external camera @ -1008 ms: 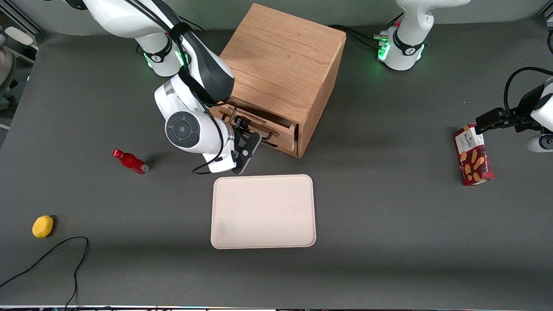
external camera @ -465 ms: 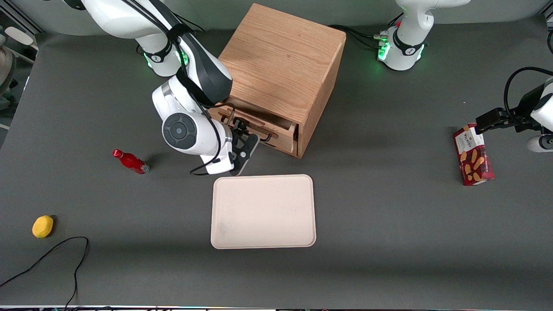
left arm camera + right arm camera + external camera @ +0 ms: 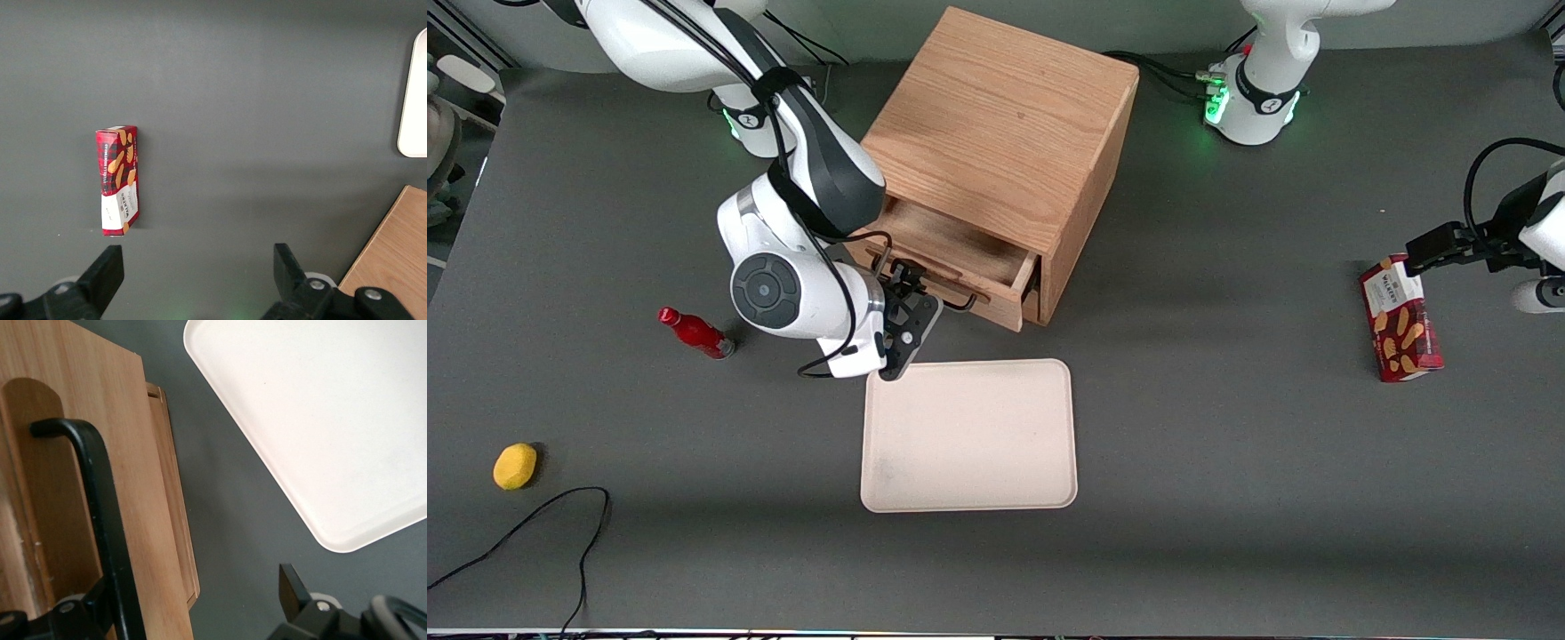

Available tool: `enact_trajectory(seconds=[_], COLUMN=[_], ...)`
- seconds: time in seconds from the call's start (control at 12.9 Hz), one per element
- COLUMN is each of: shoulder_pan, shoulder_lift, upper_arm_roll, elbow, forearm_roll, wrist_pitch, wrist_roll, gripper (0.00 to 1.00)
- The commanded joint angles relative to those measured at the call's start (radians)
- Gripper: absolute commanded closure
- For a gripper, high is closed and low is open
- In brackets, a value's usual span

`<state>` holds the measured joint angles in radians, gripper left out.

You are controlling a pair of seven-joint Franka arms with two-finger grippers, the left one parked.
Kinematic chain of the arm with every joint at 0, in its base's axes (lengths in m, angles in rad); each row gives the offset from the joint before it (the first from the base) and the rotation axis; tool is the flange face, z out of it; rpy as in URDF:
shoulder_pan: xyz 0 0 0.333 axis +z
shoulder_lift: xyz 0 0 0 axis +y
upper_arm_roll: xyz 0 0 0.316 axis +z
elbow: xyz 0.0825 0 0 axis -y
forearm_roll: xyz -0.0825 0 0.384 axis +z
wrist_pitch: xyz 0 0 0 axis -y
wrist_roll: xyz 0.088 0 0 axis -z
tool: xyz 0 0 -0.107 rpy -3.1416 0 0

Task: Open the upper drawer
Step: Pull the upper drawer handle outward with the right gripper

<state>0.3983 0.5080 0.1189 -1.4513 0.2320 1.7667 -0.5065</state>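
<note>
The oak cabinet (image 3: 1005, 124) stands in the middle of the table. Its upper drawer (image 3: 951, 244) is pulled partway out toward the front camera, and its inside shows bare wood. A thin black wire handle (image 3: 959, 300) (image 3: 100, 507) runs across the drawer front (image 3: 143, 520). My right gripper (image 3: 905, 311) (image 3: 193, 590) is at that handle, just above the tray's near corner. Its fingers stand wide apart. One finger (image 3: 90, 603) lies against the handle bar, and the other finger (image 3: 291, 583) hangs free over the grey table.
A cream tray (image 3: 969, 436) (image 3: 320, 407) lies on the table just in front of the cabinet. A red bottle (image 3: 694, 332) and a yellow lump (image 3: 515, 466) lie toward the working arm's end. A red biscuit box (image 3: 1400, 320) (image 3: 119, 180) lies toward the parked arm's end.
The upper drawer has slid out toward the front camera. My gripper has moved with its handle, closer to the tray.
</note>
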Motion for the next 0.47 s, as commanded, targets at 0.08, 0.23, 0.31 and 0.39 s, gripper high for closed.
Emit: enact_trajectory(seconds=[0.08, 0.23, 0.31, 0.39], shoulder_pan=[-0.001, -0.018, -0.022, -0.024], shoulder_lift=[0.044, 0.063, 0.072, 0.079], upper_arm_roll=[0.001, 0.001, 0.001, 0.001], elbow=[0.061, 0.081, 0.095, 0.109], forearm_roll=[-0.014, -0.013, -0.013, -0.014], wrist_pitch=[-0.003, -0.003, -0.003, -0.003], wrist_roll=[-0.030, -0.041, -0.044, -0.044], gripper=[0.00, 0.00, 0.00, 0.00])
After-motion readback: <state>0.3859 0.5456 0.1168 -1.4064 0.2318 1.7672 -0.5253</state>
